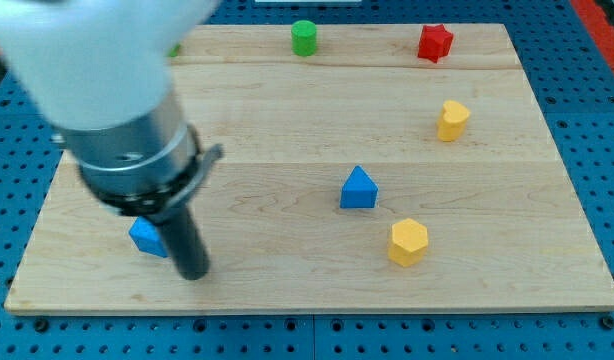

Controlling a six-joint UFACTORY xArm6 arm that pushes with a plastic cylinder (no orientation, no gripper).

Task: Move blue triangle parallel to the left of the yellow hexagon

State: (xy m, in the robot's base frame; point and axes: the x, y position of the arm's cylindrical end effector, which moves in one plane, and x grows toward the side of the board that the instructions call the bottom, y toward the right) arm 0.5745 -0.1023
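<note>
The blue triangle (pixel 358 189) sits on the wooden board a little right of its middle. The yellow hexagon (pixel 408 241) lies just below and to the right of it, a small gap between them. My tip (pixel 193 272) is at the view's lower left, far to the left of both. It stands right beside a second blue block (pixel 145 237), whose shape is partly hidden by the rod.
A green cylinder (pixel 304 37) and a red star (pixel 435 43) sit near the board's top edge. Another yellow block (pixel 452 120) is at the right. The arm's large body (pixel 107 90) covers the upper left. The wooden board (pixel 287 110) lies on a blue perforated table.
</note>
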